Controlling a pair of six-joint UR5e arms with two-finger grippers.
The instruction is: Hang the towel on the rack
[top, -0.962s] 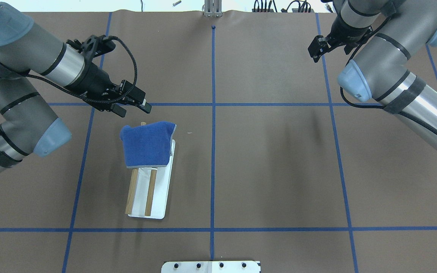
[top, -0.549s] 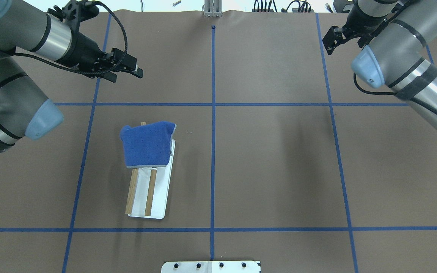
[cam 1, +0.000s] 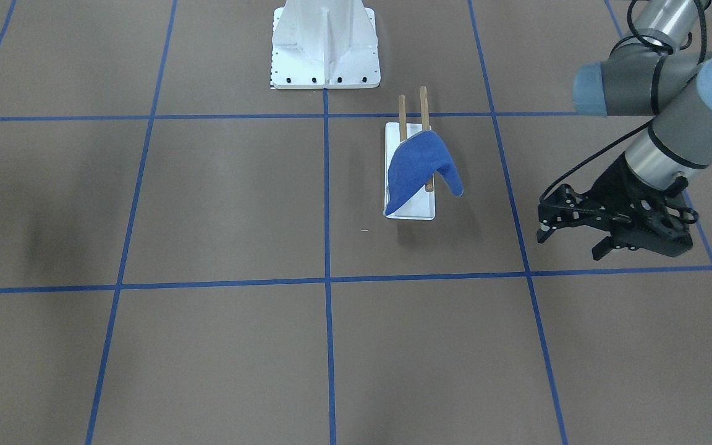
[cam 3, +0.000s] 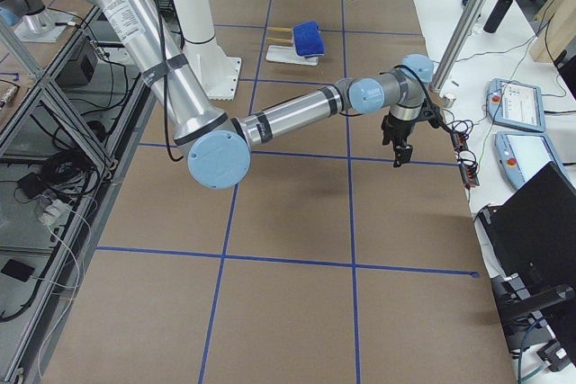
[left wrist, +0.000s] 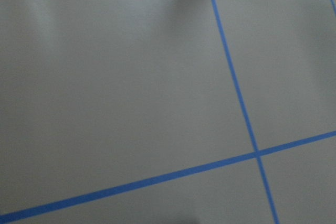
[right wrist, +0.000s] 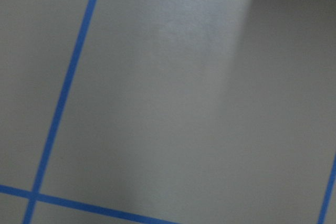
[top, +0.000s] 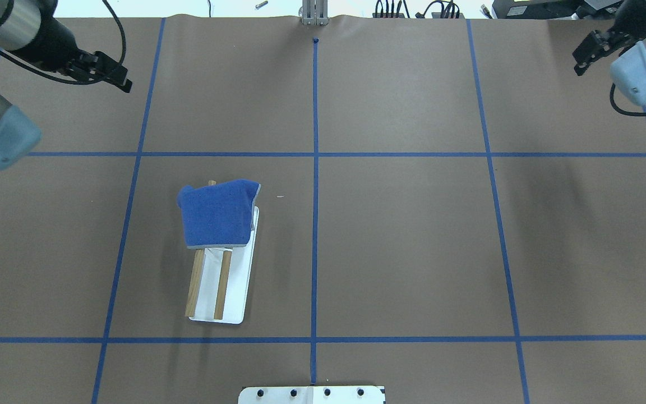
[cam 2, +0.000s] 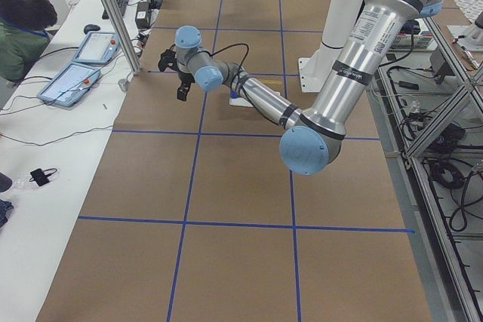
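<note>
The blue towel (top: 217, 216) is draped over the far end of the rack's two wooden dowels (top: 194, 280), one corner hanging past the side (cam 1: 452, 182). The rack's white base plate (top: 239, 286) lies left of the table's centre line. The towel also shows in the front view (cam 1: 415, 167) and the right side view (cam 3: 309, 38). My left gripper (top: 121, 78) is open and empty, far back and left of the towel; it also shows in the front view (cam 1: 569, 244). My right gripper (top: 579, 62) is open and empty at the far right corner. Both wrist views show only bare table.
A large white bolted pedestal (cam 1: 325, 43) stands at the robot's side of the table. Blue tape lines (top: 315, 168) divide the brown surface. Cables (top: 413, 10) lie past the far edge. An operator (cam 2: 23, 32) sits by tablets (cam 2: 72, 81) beyond it.
Both arms have drawn back toward the far corners. The left gripper has moved up and left, away from the towel. Towel and rack have not moved.
</note>
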